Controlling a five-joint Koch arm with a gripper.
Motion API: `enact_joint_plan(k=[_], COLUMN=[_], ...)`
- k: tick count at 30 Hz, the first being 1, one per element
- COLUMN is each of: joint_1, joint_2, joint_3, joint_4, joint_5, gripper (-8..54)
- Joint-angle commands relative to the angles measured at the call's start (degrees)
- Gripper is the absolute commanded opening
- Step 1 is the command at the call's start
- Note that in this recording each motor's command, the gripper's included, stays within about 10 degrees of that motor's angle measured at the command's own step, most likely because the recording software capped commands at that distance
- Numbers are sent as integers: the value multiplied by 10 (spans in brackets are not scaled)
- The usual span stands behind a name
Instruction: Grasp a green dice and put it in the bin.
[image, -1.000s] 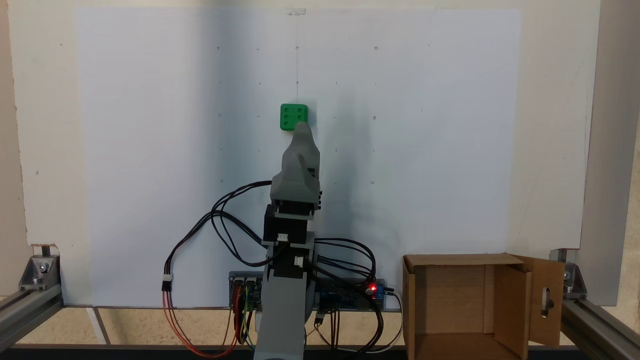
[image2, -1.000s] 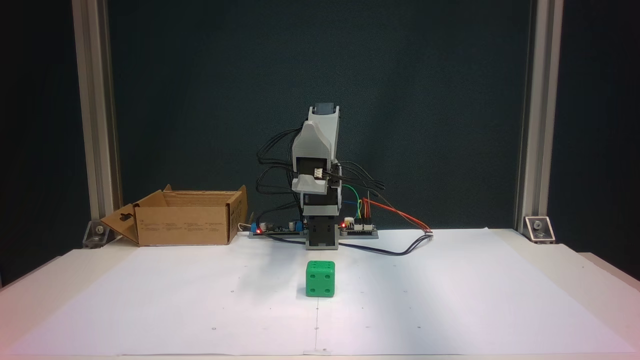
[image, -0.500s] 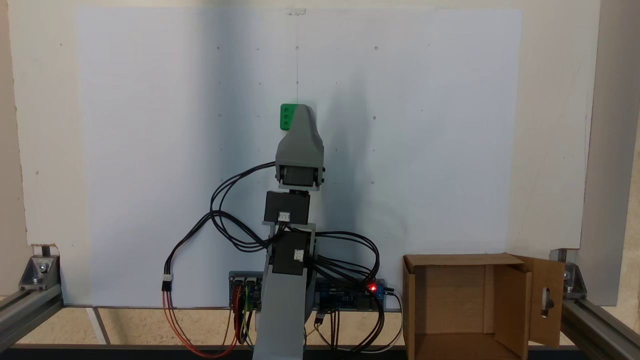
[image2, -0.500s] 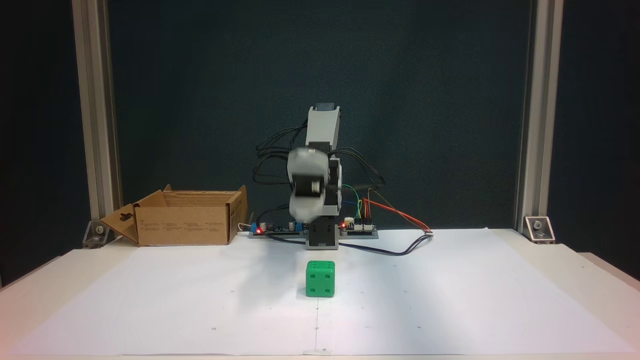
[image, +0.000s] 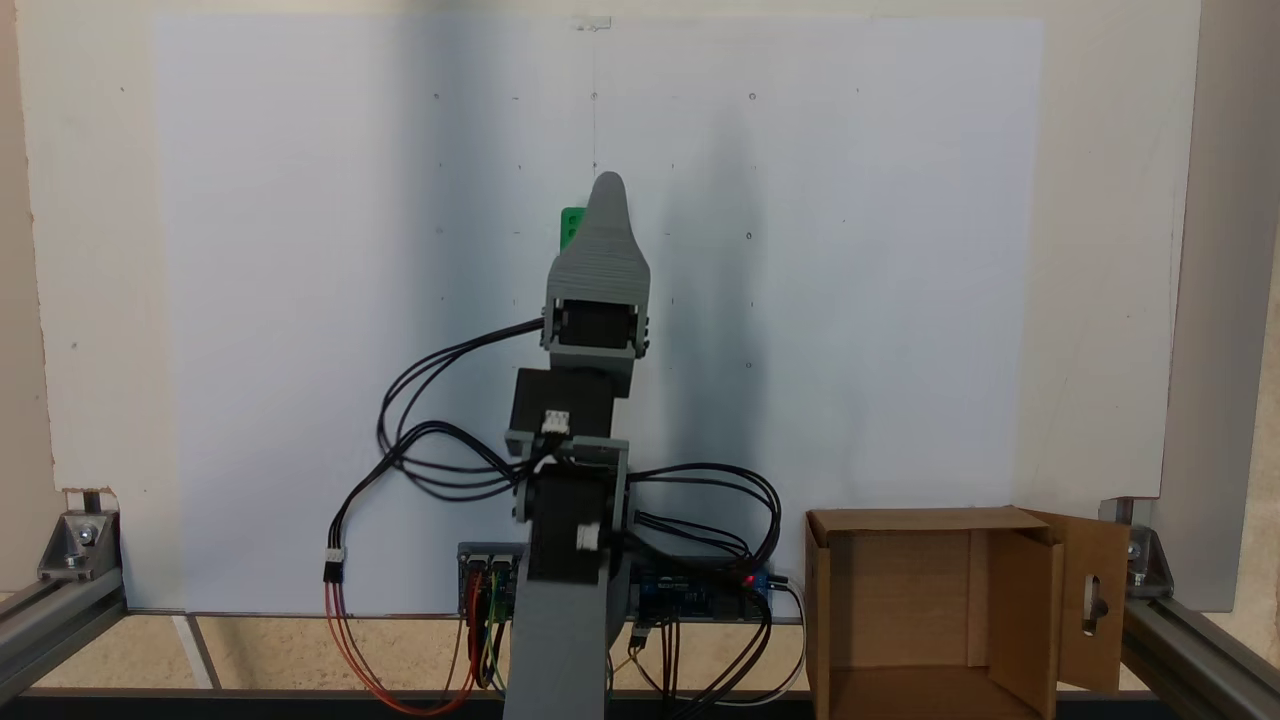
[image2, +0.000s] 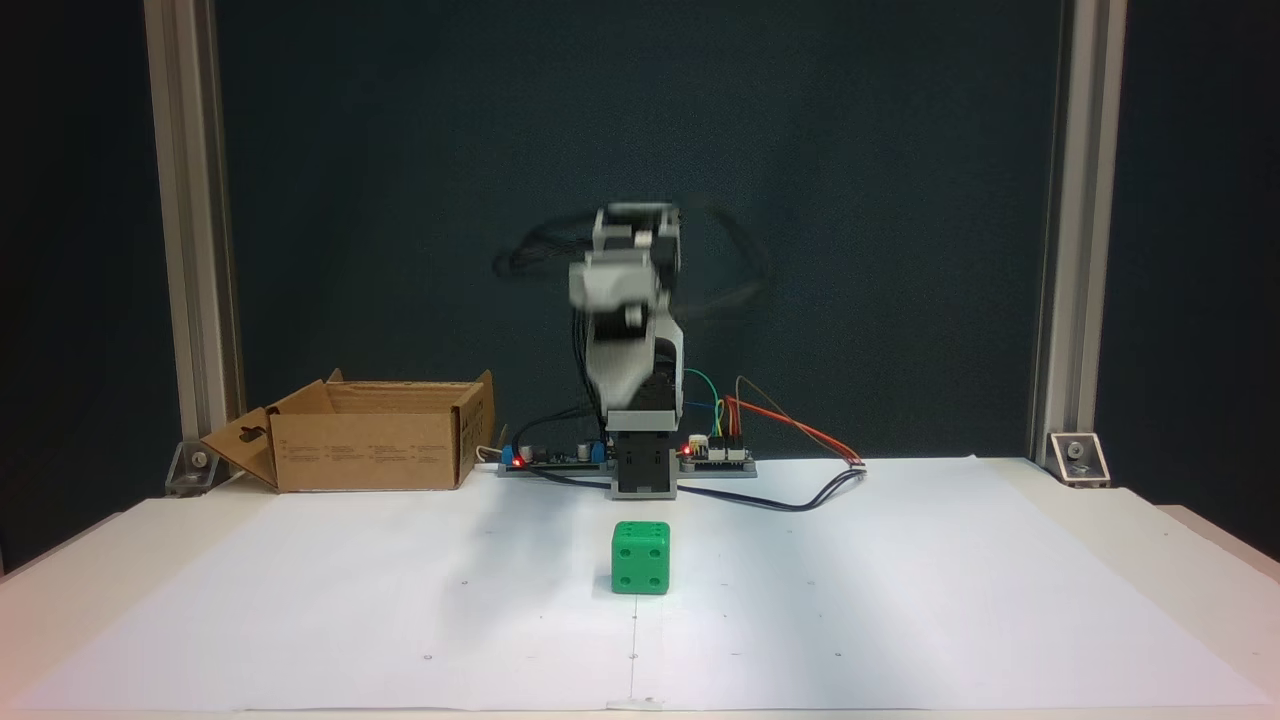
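Bin (image2: 365, 435) at far left in a fixed view, on the tabletop's (image2: 1100, 520) back edge beside the aluminium post (image2: 195, 250); brown cardboard, slotted flap hanging out to its left. Open top, nothing visible inside from the other fixed view (image: 920, 600). Green dice (image2: 640, 557) near the middle of the white paper sheet (image2: 900, 600), flat, well apart from the bin. My claw (image: 608, 190) raised in the air above the dice, touching nothing, holding nothing. From above it covers most of the dice (image: 570, 225); only one tip shows, and the front view is smeared, so I cannot tell how far it gapes. Controller boards (image2: 715, 455) and wires at my base.
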Motion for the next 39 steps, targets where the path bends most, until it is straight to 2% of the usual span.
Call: enact_joint_plan(k=[1,11,24,31,39], joint_1=[-11,-13,-7,-18,-37], joint_2=[60,-80,-284,-339,-355], joint_3=[-65,-167,-270,-307,-323], joint_4=[91,439,439,440,440], joint_5=[31,32,39,44,47], gripper=[433,433,434,434,434])
